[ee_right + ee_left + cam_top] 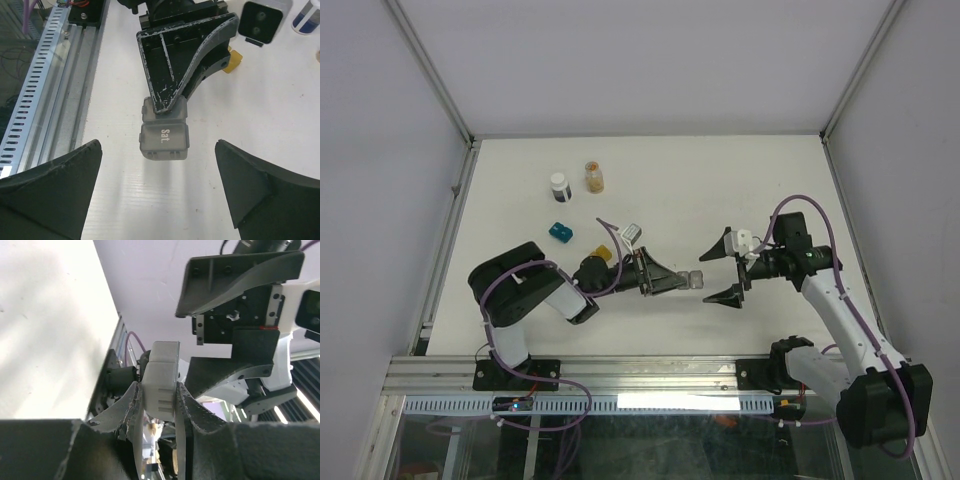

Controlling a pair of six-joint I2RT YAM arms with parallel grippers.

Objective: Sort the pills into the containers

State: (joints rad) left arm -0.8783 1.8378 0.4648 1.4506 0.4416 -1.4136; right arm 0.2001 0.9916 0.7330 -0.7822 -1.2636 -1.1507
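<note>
My left pincer [157, 390] is closed tight on the gray container [164, 136], one finger pressed against its lid side and the other against its underside, so that most of the little box sticks out past the fingertips. The cell farthest out carries the printed word "Sat." on its lid, and that lid faces my right wrist camera. My right pincer [712, 274] stands wide open and holds nothing; its two fingers sit on either side of the gray container's free end, well apart from it and not touching. Both pincers meet near the middle of the white worktop [720, 180], closer to its near edge. Behind my left arm, the teal container [560, 232] and the amber-yellow container [603, 252] lie on the worktop near each other. Farther back stand a white-capped vial [559, 185] and an amber vial [594, 177], side by side.
</note>
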